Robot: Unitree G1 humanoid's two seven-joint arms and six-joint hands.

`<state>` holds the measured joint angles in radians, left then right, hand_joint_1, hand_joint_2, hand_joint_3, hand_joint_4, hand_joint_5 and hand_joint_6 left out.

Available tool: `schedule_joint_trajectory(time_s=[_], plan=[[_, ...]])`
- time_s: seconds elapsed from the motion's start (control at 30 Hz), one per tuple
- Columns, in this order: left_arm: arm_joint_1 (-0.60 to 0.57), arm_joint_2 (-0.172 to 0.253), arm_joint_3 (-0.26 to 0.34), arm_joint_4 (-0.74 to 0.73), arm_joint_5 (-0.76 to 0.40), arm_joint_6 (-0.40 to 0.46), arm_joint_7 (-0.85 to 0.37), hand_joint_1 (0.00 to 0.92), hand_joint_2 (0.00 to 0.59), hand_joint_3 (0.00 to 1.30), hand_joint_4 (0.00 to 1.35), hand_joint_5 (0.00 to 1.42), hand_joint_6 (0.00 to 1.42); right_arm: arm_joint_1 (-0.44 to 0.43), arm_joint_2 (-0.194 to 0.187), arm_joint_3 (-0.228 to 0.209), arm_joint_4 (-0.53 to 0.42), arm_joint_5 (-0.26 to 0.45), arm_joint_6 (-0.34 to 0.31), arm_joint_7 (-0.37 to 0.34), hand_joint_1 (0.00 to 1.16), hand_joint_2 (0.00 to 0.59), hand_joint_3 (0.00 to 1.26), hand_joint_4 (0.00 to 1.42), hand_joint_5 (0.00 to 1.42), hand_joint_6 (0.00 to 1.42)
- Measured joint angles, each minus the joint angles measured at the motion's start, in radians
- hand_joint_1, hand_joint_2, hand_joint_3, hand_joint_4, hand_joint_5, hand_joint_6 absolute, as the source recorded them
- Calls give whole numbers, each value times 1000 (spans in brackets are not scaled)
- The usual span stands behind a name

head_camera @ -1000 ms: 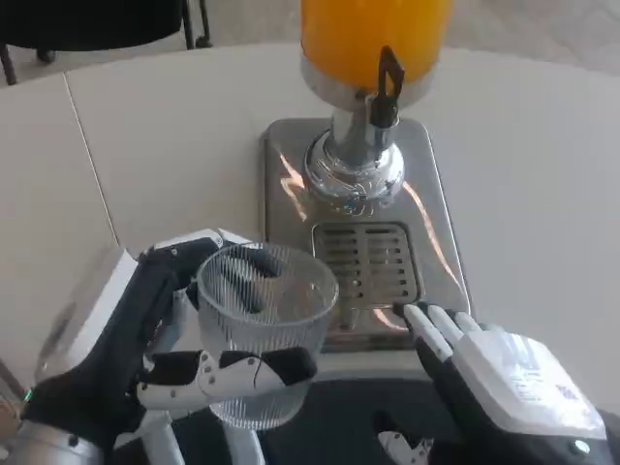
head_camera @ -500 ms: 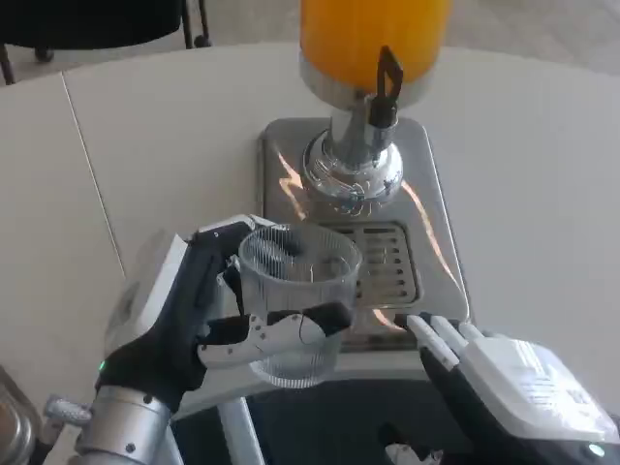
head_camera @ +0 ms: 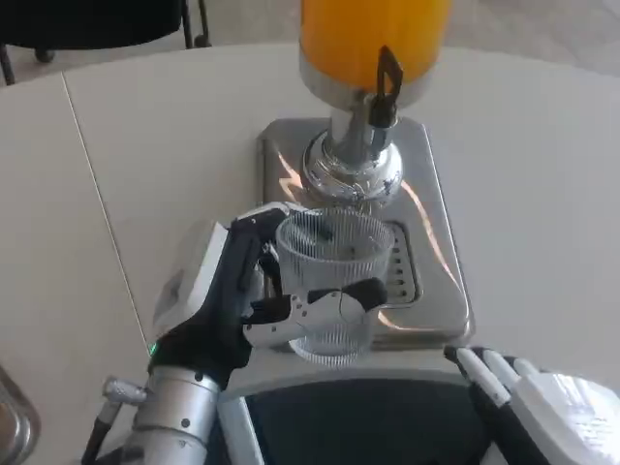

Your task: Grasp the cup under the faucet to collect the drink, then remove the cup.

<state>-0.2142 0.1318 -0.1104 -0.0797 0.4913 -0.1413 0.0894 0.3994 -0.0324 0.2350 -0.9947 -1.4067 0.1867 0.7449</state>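
Observation:
A clear ribbed plastic cup [head_camera: 334,276] is held upright by my left hand [head_camera: 228,291], fingers wrapped around its side. The cup looks empty and hangs over the front part of the dispenser's drip grate [head_camera: 405,263]. The faucet with its black lever [head_camera: 385,87] is farther back and above, under the orange juice tank [head_camera: 373,34]. My right hand [head_camera: 542,407] rests low at the bottom right, holding nothing, fingers stretched forward.
The dispenser stands on a shiny steel base [head_camera: 291,165] on the white round table [head_camera: 145,136]. A dark panel [head_camera: 358,421] lies at the near edge. A metal object [head_camera: 12,421] peeks in at the bottom left.
My left hand has carried the cup forward and to the right, from beside the base to over the drip grate. My right hand has drawn back toward the bottom right corner.

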Motion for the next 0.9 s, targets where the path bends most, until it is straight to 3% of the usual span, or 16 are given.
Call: schedule_joint_trajectory(time_s=[0.3, 0.53, 0.9], plan=[[-78, -61, -34, 87, 39, 42, 89, 565, 15, 978, 1186, 1376, 1424, 68, 51, -18, -37, -20, -62, 0, 470, 447, 34, 0, 0, 0], [-102, -99, -75, 194, 75, 65, 169, 565, 15, 977, 1186, 1376, 1424, 54, 48, -104, -37, 4, -86, 10, 470, 447, 34, 0, 0, 0], [-240, -151, -100, 378, 101, 88, 332, 565, 15, 977, 1186, 1363, 1424, 19, 71, -133, -37, 14, -102, 66, 468, 450, 34, 0, 0, 0]])
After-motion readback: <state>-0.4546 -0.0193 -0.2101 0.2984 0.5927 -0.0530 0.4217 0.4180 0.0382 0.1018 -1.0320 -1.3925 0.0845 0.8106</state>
